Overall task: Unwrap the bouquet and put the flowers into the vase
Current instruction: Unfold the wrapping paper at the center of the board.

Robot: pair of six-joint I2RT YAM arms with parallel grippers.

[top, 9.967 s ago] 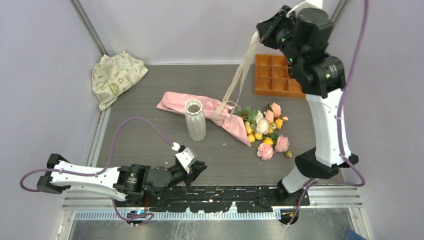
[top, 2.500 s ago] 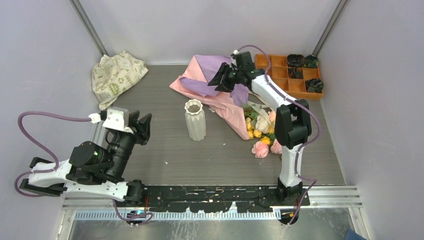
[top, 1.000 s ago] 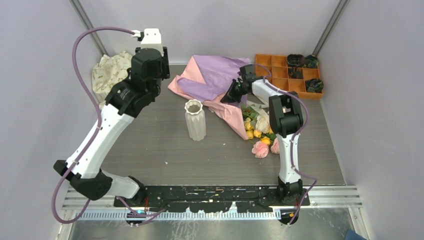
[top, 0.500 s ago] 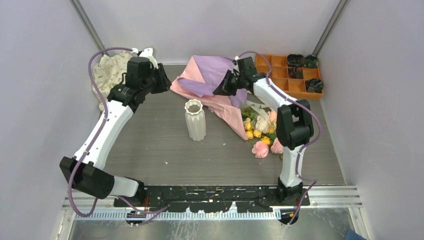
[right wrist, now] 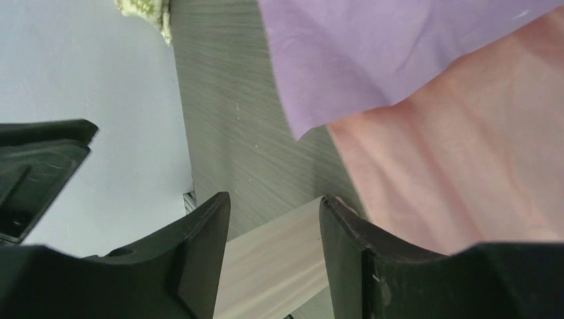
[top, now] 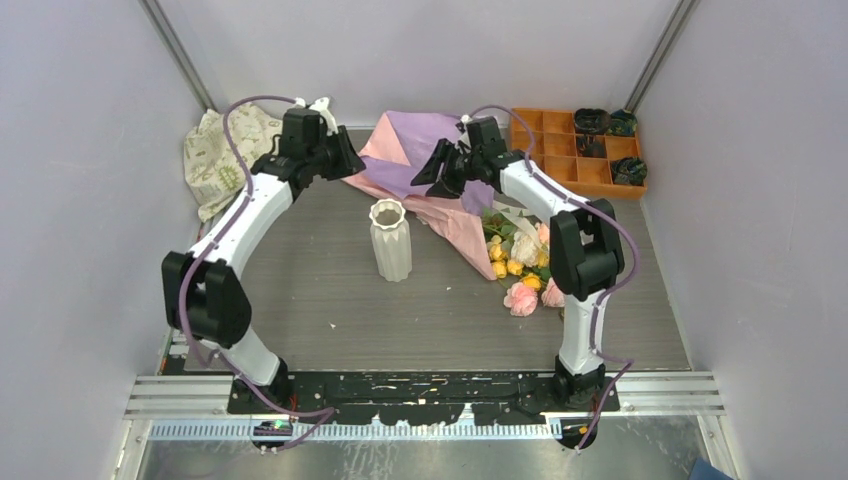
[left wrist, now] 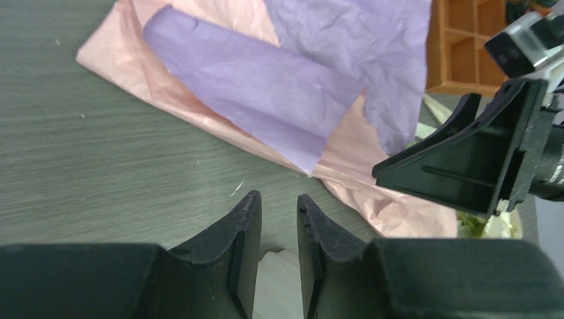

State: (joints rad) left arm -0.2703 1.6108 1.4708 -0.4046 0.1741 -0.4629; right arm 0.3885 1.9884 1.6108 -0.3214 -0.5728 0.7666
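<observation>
Left arm had swung back from near the table's front edge to a spot behind and left of the vase [top: 390, 240]. Right jaws, pressed together a moment earlier, had parted.

- Left gripper [left wrist: 279, 203]: jaws a narrow slit apart, pinching nothing, just short of the paper's [top: 420, 145] edge, behind and left of the vase.
- Right gripper [right wrist: 274, 203]: jaws spread wide over the sheet, behind and right of the vase. A pale strip showed in the gap, and what it was could not be told. The two grippers faced each other, near.
- Paper: opened out, thin and creased, with glossy pink beneath and a purple flap uppermost. It lay behind and right of the vase.
- Flowers [top: 525, 270]: right of the vase, heads on the table [top: 330, 290], stems running under the pink corner, none in the vase. Blooms peach, yellow, pink and cream.
- Vase: white, ribbed, scalloped rim, upright, tall and narrow.
- Tray [top: 560, 150]: orange, compartmented, behind and right of the vase.

Risks, as judged:
- The nearly closed left jaws could skid off slick, flat paper.
- Pulling the sheet could drag the stems along.
- The sheet could also sweep into the vase and tip it.
- The opposed fingers could collide.
</observation>
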